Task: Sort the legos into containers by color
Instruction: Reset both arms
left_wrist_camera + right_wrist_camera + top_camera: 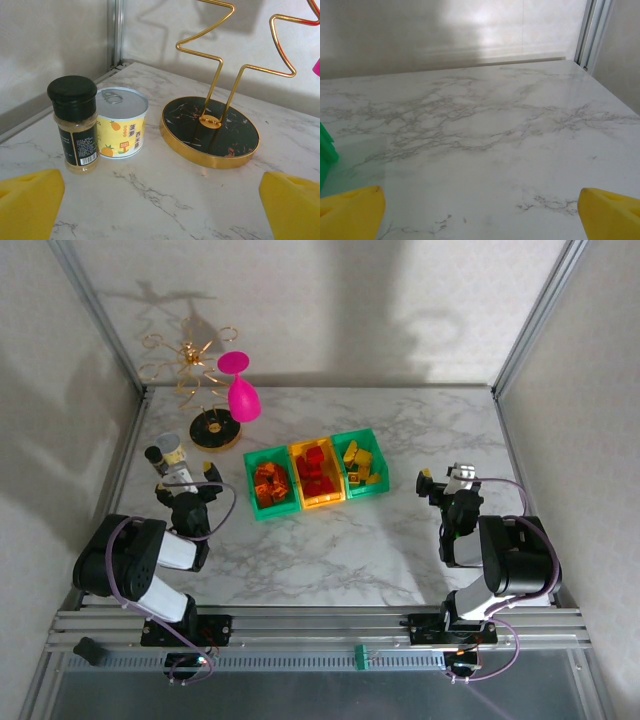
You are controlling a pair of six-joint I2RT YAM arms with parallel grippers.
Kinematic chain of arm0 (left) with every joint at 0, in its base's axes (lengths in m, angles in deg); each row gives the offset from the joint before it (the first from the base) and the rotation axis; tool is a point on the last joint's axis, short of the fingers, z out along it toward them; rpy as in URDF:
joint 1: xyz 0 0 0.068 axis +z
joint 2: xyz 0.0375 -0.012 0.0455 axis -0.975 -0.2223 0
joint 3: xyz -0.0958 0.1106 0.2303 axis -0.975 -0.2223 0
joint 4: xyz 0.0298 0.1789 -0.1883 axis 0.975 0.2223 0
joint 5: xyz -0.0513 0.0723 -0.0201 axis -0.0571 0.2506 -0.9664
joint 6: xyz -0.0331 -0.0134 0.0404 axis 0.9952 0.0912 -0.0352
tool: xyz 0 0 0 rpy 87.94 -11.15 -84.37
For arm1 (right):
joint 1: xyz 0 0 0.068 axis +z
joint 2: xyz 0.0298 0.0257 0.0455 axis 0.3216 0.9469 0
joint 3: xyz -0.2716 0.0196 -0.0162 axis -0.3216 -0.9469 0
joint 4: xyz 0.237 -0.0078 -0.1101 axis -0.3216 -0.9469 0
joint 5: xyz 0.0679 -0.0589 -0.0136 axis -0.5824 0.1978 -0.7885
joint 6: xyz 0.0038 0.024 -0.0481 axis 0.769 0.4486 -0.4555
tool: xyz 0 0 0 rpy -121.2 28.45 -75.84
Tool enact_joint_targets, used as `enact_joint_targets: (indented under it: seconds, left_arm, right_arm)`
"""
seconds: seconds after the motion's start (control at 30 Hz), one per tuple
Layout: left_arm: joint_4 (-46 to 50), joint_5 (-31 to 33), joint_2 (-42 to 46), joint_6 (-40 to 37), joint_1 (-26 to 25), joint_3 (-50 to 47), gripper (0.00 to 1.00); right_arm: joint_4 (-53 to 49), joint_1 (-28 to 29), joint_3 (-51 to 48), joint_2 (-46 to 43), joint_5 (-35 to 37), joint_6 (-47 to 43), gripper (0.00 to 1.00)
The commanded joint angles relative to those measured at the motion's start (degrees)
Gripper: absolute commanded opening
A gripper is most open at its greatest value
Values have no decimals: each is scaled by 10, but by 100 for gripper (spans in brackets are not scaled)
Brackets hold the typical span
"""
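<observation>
Top view, mid-frame: legos (316, 472) sit colour-sorted inside the three containers (274, 510), likely light, stiff, slick bricks I'd pinch across flat sides; left wrist: left gripper (161, 192) spread, empty, facing spice jar (74, 125) and tin (121, 122); right wrist: right gripper (481, 200) spread, empty, above marble table (485, 125).

A white marble-patterned surface (330, 540) with grey veins sits between pale walls (330, 300), with slanting metal posts (535, 320) at the back corners. Blurred grey shadows lie across the back wall. A metal rail (320, 622) runs along the near edge.
</observation>
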Motion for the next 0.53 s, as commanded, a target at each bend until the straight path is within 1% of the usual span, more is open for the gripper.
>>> enact_joint_targets:
  seconds: [0.0,0.5]
  left_arm:
    - [-4,-10,3,0,2,4,100]
    - [-5,-10,3,-1,2,4,100]
  right_arm:
    - [22,-1,8,0,-5,-9,99]
    - [21,-1,8,1,-5,-9,99]
